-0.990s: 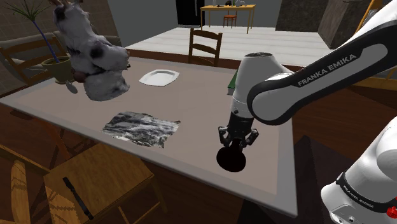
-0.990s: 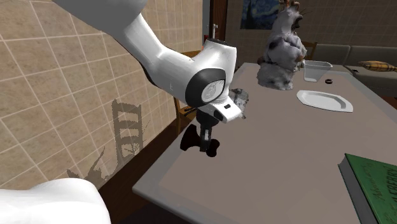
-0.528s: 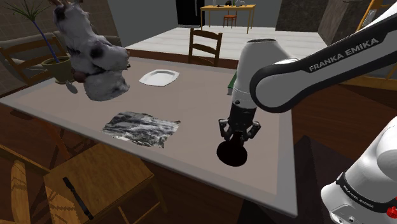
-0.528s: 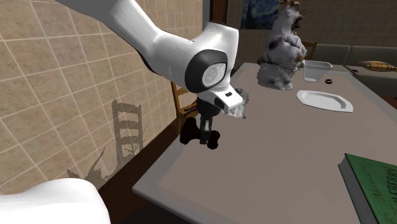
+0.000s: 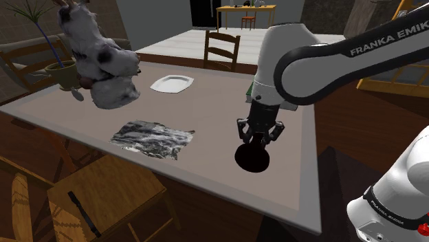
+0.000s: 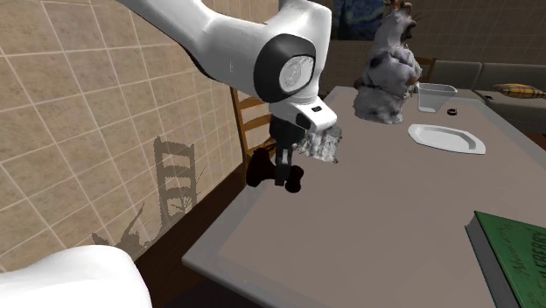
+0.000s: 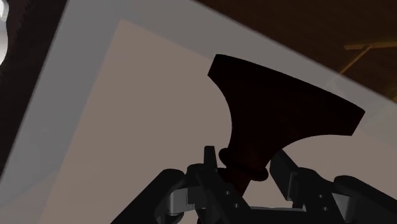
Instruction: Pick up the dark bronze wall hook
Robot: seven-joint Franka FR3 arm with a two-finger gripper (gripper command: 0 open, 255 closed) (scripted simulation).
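A grey-brown table [image 5: 206, 113] stands in a house room, bearing a white plate [image 5: 172, 84] and a crumpled foil sheet [image 5: 152, 138]. Above the table, near its edge toward the stand, the black gripper [image 5: 259, 139] clasps the dark wall hook [image 5: 252, 159] by its narrow neck. Its fingers [image 7: 210, 164] press either side.

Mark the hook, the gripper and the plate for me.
hook [image 7: 286, 111]: wrist view, on its flared base.
gripper [image 5: 259, 139]: shoulder view, midway between the fingertips.
plate [image 5: 172, 84]: shoulder view, on its bare middle.
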